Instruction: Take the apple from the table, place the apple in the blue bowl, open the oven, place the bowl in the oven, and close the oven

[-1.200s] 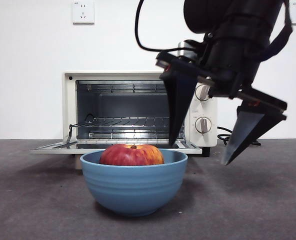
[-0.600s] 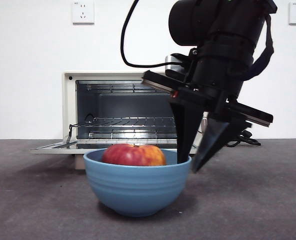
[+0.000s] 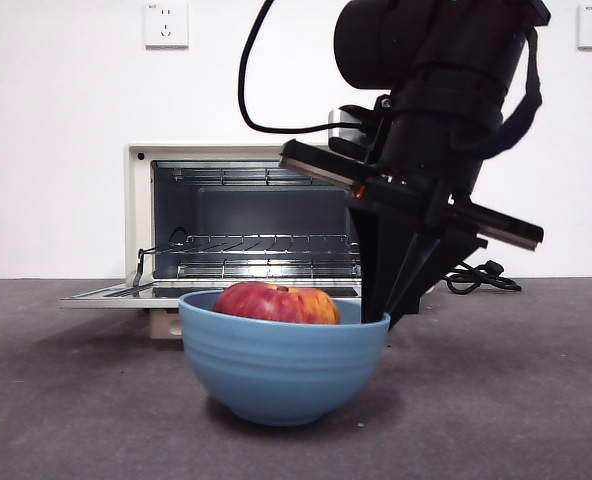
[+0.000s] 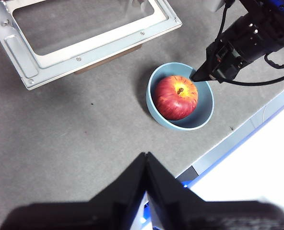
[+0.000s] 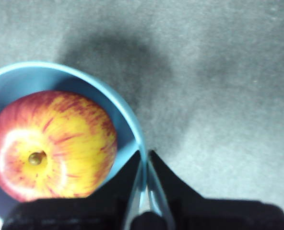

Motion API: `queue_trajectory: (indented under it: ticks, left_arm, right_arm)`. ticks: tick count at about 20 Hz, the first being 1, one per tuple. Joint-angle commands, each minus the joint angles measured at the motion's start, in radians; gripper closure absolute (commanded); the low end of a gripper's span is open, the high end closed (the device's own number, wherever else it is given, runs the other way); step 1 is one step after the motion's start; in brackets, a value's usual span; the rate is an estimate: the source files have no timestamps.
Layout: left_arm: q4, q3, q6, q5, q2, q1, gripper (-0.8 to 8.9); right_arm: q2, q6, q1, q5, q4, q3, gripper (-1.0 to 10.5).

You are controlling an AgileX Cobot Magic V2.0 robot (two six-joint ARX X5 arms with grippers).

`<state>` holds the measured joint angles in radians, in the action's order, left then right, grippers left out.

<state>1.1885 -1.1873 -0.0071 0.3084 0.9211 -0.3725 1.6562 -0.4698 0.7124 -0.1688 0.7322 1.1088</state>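
1. Nearest in the front view, the blue bowl (image 3: pixel 284 363) is seen standing on the dark grey desk (image 3: pixel 76 420), slightly tilted, with its left side lifted a little.
2. The apple (image 3: pixel 276 302) is held inside the bowl, its red and yellow top showing above the rim; in the right wrist view the stem is seen facing up.
3. The right gripper (image 5: pixel 146 160) is set on the bowl's right rim, and its fingers (image 5: pixel 132 175) are pinched on the blue wall, one inside the bowl and one outside.
4. In the front view the same gripper (image 3: pixel 388 310) is seen coming down from the large black arm at upper right.
5. The left gripper (image 4: pixel 146 160) is held high over the desk, well apart from the bowl, with its fingers pressed together on nothing.
6. Behind the bowl, the oven (image 3: pixel 141 215) is seen with its door folded down flat and the wire rack inside exposed.
7. A black cord (image 3: pixel 481 277) is seen lying on the desk to the oven's right.
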Motion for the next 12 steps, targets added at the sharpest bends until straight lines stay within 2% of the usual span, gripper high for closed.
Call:
queue_trajectory:
  ticks: [1, 4, 6, 12]
  left_arm:
    - [0.006, 0.003, 0.015, 0.002, -0.004, -0.002, 8.19]
    - [0.027, 0.003, 0.015, 0.002, -0.005, -0.002, 8.18]
    - [0.030, 0.003, 0.015, 0.002, -0.010, -0.002, 8.18]
    - [0.030, 0.003, 0.015, 0.002, -0.053, -0.002, 8.18]
  right_arm:
    - [0.009, -0.032, 0.002, 0.043, 0.010, 0.090, 9.6]
    - [0.011, -0.067, -0.008, 0.114, 0.008, 0.231, 9.6]
    - [0.026, -0.108, -0.035, 0.130, 0.005, 0.324, 9.6]
    - [0.207, -0.217, -0.120, 0.109, 0.116, 0.628, 9.6]
